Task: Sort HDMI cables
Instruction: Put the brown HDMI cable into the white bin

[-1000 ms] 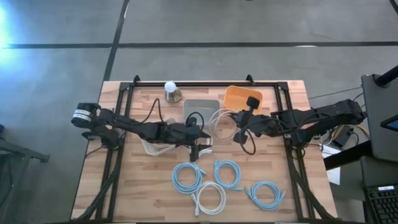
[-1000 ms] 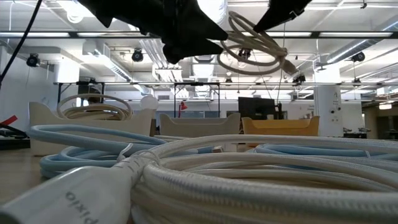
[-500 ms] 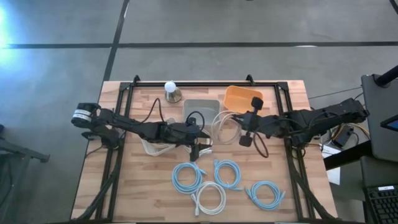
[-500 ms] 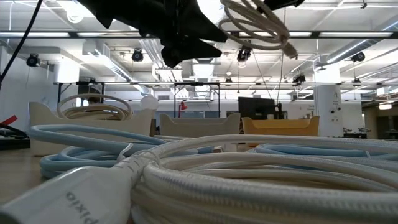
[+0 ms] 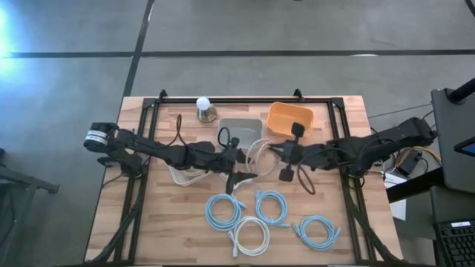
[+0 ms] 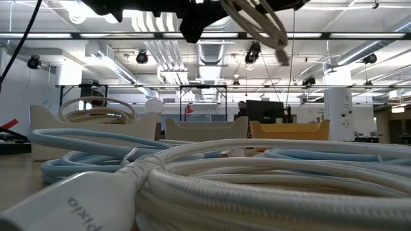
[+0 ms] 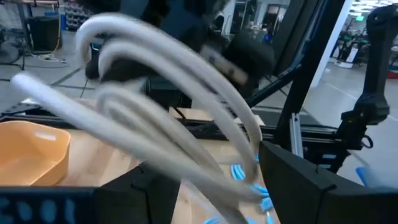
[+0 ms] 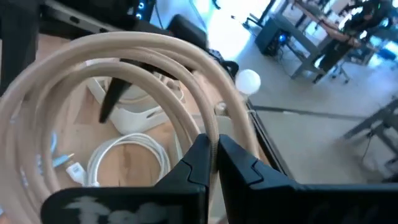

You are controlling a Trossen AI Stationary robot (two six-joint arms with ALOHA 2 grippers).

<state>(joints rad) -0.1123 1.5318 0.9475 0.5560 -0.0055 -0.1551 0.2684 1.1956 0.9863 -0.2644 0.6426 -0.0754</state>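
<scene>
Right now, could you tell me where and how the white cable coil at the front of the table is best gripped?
Grip the white cable coil on its ring, on the side away from the blue coils, coming straight down from above. It lies flat, with an open middle for one finger.

From above you get even, fairly bright light on the worktop point(image 5: 185, 200), with a pale blue glare patch on the floor point(image 5: 15, 44) at the far left edge and only soft shadows under the arms. At table height the ceiling lights point(image 6: 212, 35) shine straight at you, silhouetting the arms, and the nearest white cable point(image 6: 257, 192) is soft. Both wrist views are smeared, the beige cable point(image 7: 174, 130) streaked.
</scene>
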